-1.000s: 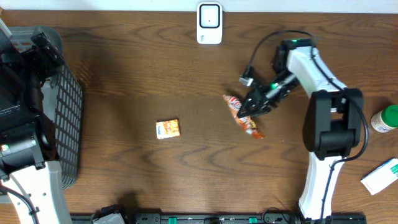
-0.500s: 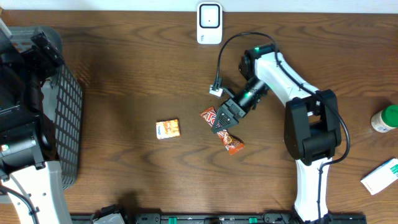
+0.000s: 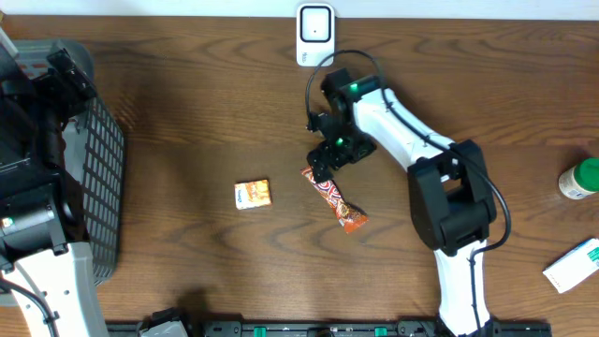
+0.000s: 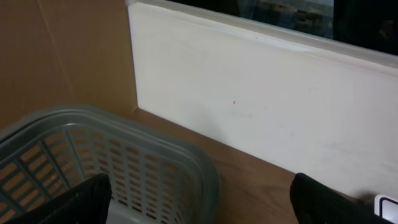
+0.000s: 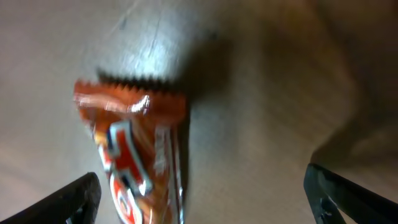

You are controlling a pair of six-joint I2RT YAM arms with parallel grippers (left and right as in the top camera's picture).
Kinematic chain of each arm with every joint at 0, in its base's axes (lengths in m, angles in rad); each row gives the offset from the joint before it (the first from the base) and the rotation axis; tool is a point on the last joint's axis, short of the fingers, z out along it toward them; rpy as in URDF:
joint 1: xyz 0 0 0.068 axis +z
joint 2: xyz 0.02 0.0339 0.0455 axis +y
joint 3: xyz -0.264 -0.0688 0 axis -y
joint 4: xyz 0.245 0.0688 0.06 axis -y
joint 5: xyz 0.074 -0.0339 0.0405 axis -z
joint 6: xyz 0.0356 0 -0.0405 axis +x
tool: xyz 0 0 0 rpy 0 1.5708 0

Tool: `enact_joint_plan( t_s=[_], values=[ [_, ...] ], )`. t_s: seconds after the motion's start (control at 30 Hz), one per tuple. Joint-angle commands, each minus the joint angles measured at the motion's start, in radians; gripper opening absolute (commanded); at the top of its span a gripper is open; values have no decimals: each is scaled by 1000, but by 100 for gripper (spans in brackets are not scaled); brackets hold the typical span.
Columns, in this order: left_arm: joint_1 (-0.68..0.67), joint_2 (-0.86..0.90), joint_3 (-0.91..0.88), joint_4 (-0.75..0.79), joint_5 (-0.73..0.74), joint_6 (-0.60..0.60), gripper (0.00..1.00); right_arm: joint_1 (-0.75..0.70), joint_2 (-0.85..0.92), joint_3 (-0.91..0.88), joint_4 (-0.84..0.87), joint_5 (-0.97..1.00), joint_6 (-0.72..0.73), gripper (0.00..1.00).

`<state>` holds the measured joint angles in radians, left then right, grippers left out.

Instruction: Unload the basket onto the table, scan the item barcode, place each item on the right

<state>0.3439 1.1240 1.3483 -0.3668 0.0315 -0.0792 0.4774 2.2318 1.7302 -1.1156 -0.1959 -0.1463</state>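
Probably a mock shop checkout in a lab, wood-grain table [image 3: 187, 103], white barcode scanner [image 3: 315, 36] at far edge, grey plastic shopping basket [image 3: 103, 178], packaged goods scattered: snack packet [image 3: 335, 199], small orange box [image 3: 253, 194], green-capped bottle [image 3: 580, 178]

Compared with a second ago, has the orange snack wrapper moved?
Yes. The snack wrapper slid left: it was well right of the white scanner, now almost directly below it.

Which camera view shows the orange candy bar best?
The overhead view: the whole candy bar lies in sight. The right wrist view shows only part of it, close and blurred. The left wrist view misses it.
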Motion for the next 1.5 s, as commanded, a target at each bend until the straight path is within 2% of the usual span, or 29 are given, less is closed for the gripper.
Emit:
enact_joint_plan(
  t_s=[0.0,0.03,0.07,0.1,0.17,0.2,0.3,0.4,0.6,0.67,0.73,0.8,0.87,1.1,1.17,1.27,1.4,1.47],
  values=[
    [-3,-1,4,1,10,-8,91,53,-13,3,35,123,63,99],
    [-3,-1,4,1,10,-8,91,64,-13,4,47,145,64,96],
    [-3,-1,4,1,10,-8,91,79,-13,4,59,173,64,88],
    [-3,-1,4,1,10,-8,91,95,-13,4,69,200,64,74],
    [-3,-1,4,1,10,-8,91,127,-13,3,80,252,78,55],
    [-3,-1,4,1,9,-8,91,147,-13,3,86,286,88,53],
    [-3,-1,4,1,9,-8,91,186,-13,3,99,333,94,55],
    [-3,-1,4,1,10,-8,91,222,-13,3,108,365,101,68],
    [-3,-1,4,1,10,-8,91,244,-13,3,113,428,135,70],
    [-3,-1,4,1,10,-8,91,242,-11,3,124,428,135,66],
    [-3,-1,4,1,10,-8,91,243,-8,3,134,428,135,53],
    [-3,-1,4,1,10,-8,91,243,-4,3,141,427,135,35],
    [-3,-1,3,1,10,-8,91,243,5,3,144,426,142,27],
    [-3,-1,4,1,9,-8,91,245,65,3,122,426,143,28],
    [-3,-1,4,1,10,-8,91,244,78,3,107,426,143,33],
    [-3,-1,4,1,10,-8,91,245,80,3,87,426,142,34],
    [-3,-1,4,1,10,-8,91,254,80,3,76,422,143,15],
    [-3,-1,4,1,10,-8,91,256,80,3,75,403,143,16]
  ],
)
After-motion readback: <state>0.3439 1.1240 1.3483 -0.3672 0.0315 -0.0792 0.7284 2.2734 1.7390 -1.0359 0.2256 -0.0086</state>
